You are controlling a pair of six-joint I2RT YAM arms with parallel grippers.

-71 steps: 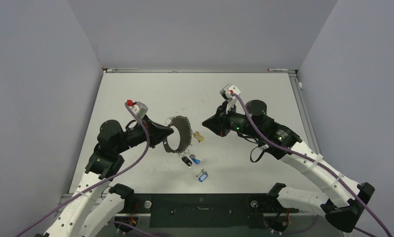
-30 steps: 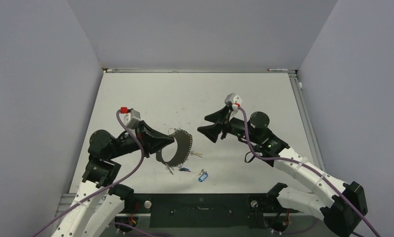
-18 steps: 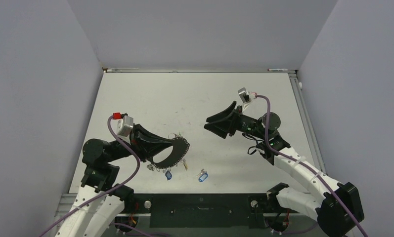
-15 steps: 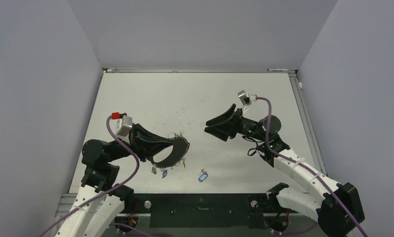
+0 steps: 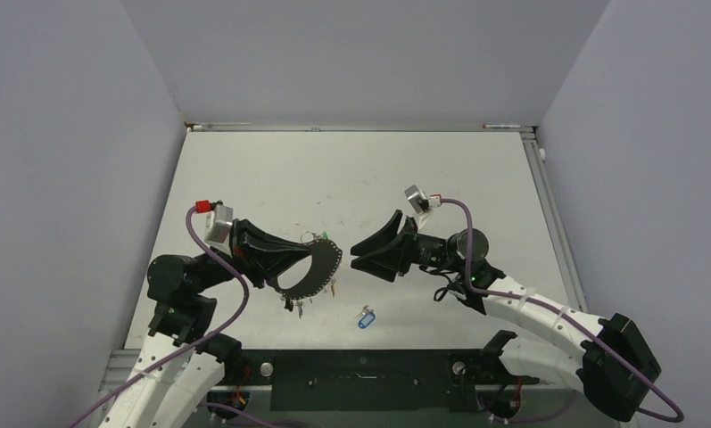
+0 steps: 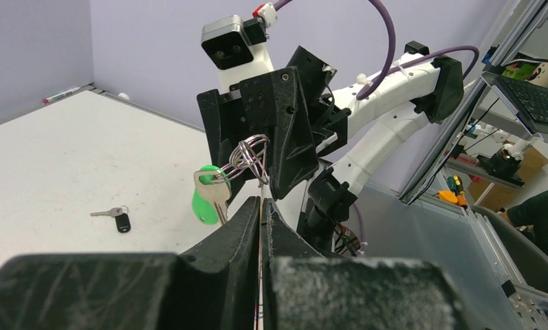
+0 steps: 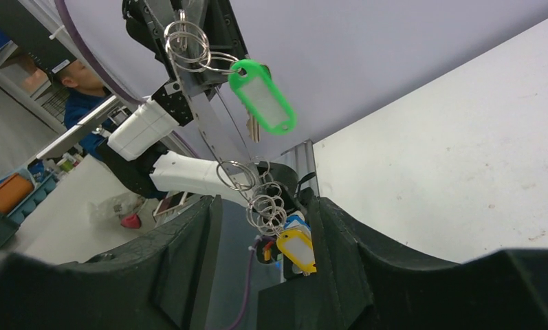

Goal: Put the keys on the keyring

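My left gripper [image 5: 309,259] is shut on the thin plate of the keyring [image 5: 321,276] and holds it off the table. Several keys hang from it on small rings: a green-tagged one [image 6: 205,199] [image 7: 262,96], and yellow [image 7: 298,249] and blue tags lower down. My right gripper [image 5: 354,259] points left at the ring. It is open, with nothing between its fingers [image 7: 367,268]. In the left wrist view the shut gripper [image 6: 260,206] has the plate between its pads. One blue-tagged key [image 5: 363,318] lies loose on the table.
The white table [image 5: 271,178] has grey walls on three sides. In the left wrist view a loose key with a dark tag [image 6: 116,218] lies on the table, and my right arm [image 6: 278,130] stands close behind the ring.
My right gripper has swung left and down to the ring, its jaws opening. My left arm has pulled the ring back and up, keeping its grip.
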